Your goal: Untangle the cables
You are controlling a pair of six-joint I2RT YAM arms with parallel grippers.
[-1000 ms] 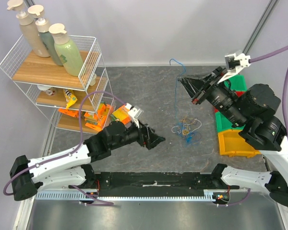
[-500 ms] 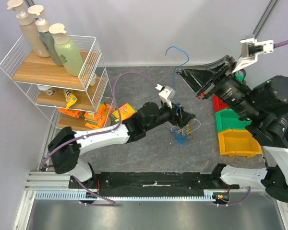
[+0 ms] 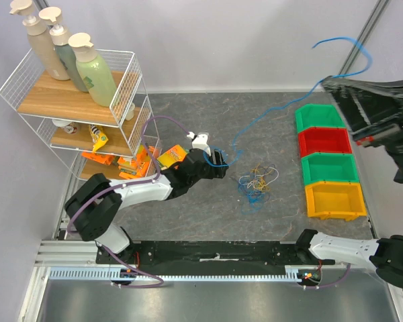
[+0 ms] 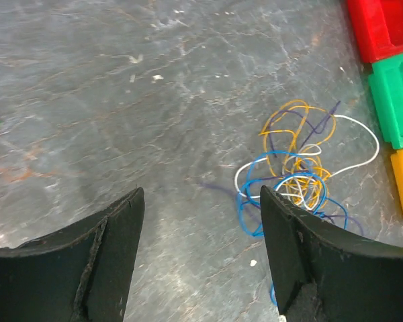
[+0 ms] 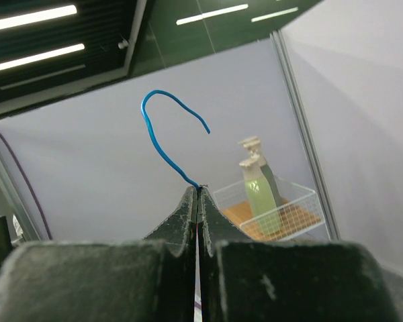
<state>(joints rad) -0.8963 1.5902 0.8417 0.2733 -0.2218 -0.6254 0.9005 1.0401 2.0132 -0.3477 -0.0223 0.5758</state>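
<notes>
A tangle of thin blue, yellow and white cables (image 3: 257, 182) lies on the grey tabletop, and it shows again in the left wrist view (image 4: 299, 181). One long blue cable (image 3: 269, 113) runs slack from beside the left gripper up to the raised right gripper (image 3: 328, 82). That gripper is shut on the blue cable, whose free end (image 5: 162, 114) curls above the closed fingertips (image 5: 198, 189). My left gripper (image 3: 219, 159) sits low, left of the tangle. Its jaws (image 4: 201, 194) are open with bare table between them.
A wire shelf (image 3: 131, 100) with pump bottles stands at the back left, with orange packets (image 3: 138, 164) at its foot. Green, red, green and yellow bins (image 3: 329, 168) line the right side. A purple hose (image 3: 158, 124) arcs over the left arm.
The left gripper reached the tangle, then drew back to the left. The right gripper rose up and to the right, pulling the blue cable out long but still slack.
</notes>
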